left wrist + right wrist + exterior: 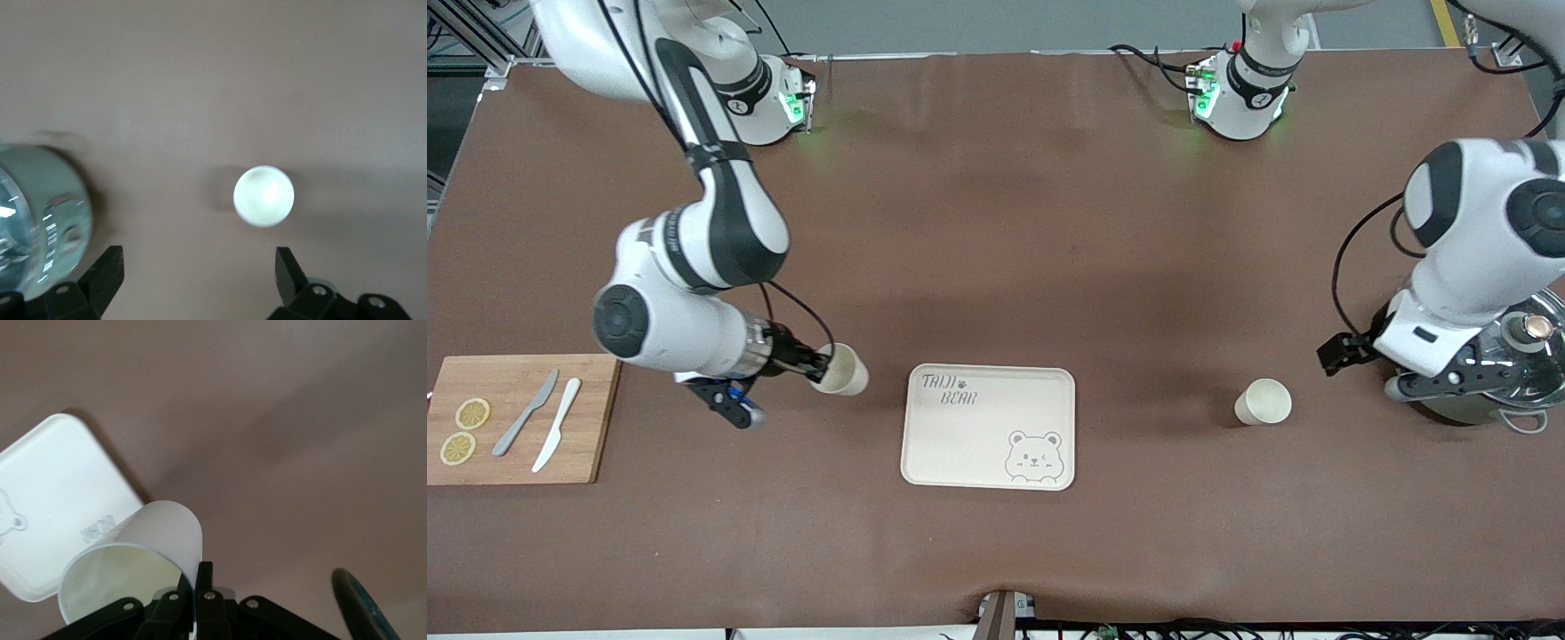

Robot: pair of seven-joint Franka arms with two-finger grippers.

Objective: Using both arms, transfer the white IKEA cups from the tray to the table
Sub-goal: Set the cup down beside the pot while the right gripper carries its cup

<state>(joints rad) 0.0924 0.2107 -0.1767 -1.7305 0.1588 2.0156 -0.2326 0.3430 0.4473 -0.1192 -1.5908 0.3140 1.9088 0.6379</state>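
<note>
Two white IKEA cups are out, along with one bear-print tray (991,427) and one wooden cutting board (520,418) carrying two knives and two lemon slices; both cups are plain cream-white, handleless, slightly tapered tumblers with round rims. The first cup (841,369) is tilted in the grip of the right gripper (816,366), its fingers closed tight on the rim wall, just beside the tray at the right arm's end of the desk (996,222); in the right wrist view the cup's open mouth (127,587) shows with the tray's corner (53,487) near it. The second cup (1263,402) stands upright on the desk, apart from the tray toward the left arm's end; the left gripper (200,280) hangs spread wide and empty, close by that cup (263,195), touching nothing; a glass-lidded pot (1507,373) sits under the left arm.
</note>
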